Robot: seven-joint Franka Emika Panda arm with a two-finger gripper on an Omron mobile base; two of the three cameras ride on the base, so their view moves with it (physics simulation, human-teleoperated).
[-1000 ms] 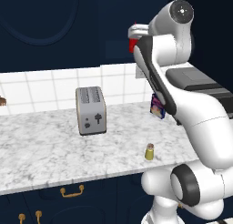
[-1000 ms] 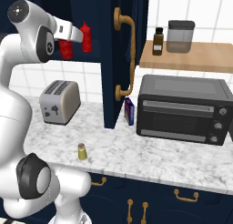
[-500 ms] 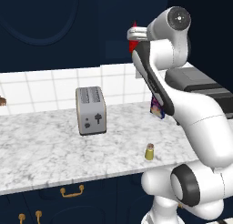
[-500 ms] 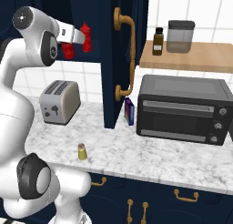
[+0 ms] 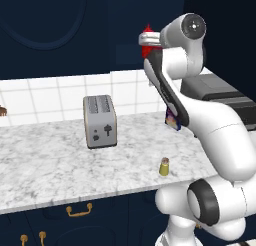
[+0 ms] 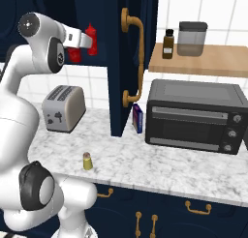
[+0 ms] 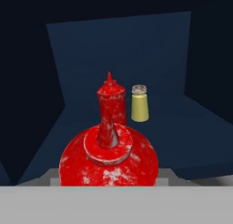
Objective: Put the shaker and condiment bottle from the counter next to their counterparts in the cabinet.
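Condiment bottle [image 7: 109, 161] sits clamped in the gripper [image 6: 88, 41], arm raised high at the cabinet [image 7: 123, 50] opening, nozzle pointing up. Its red twin [image 7: 111, 104] and pale shaker [image 7: 139, 103] stand side by side ahead. Toaster [image 5: 100, 121] and olive shaker [image 5: 164, 166] are on the counter [image 5: 55, 165]; no legible labels.

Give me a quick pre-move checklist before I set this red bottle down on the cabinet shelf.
1. Grip: the end effector is closed on the condiment bottle - ok.
2. Bottle attitude: its nozzle points up in the right base view - ok.
3. Counterparts: twin red bottle and pale yellow shaker stand upright, side by side, at the back of the cabinet shelf - ok.
4. Landing spot: bare shelf shows in front of the twin - ok.
5. Bottle bottom clear of the shelf edge: cannot tell.
6. Second item: the shaker is on the counter, not yet moved - not ok.
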